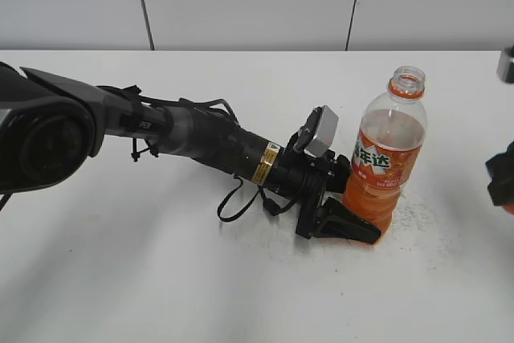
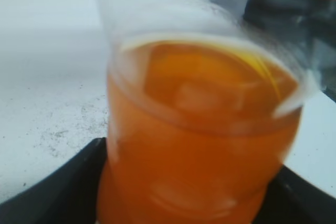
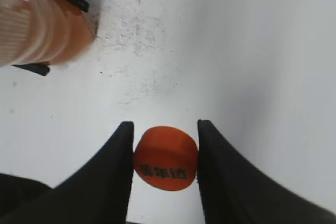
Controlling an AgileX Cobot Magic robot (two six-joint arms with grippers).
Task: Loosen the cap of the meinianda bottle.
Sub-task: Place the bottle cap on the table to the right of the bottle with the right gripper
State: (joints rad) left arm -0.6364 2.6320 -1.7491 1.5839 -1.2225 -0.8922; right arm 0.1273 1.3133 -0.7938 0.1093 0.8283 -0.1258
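I see the meinianda bottle (image 1: pixel 389 158) as clear plastic filled with orange drink, its orange label carrying white-and-green characters and an orange ring at its neck. The cap (image 3: pixel 166 157) is plain orange with small dark printed marks on top. My left gripper (image 1: pixel 353 226) is black, and so are the right gripper's (image 3: pixel 164 145) fingers. The table (image 1: pixel 161 279) is white, speckled with fine grey dust at the bottle's 4 o'clock.
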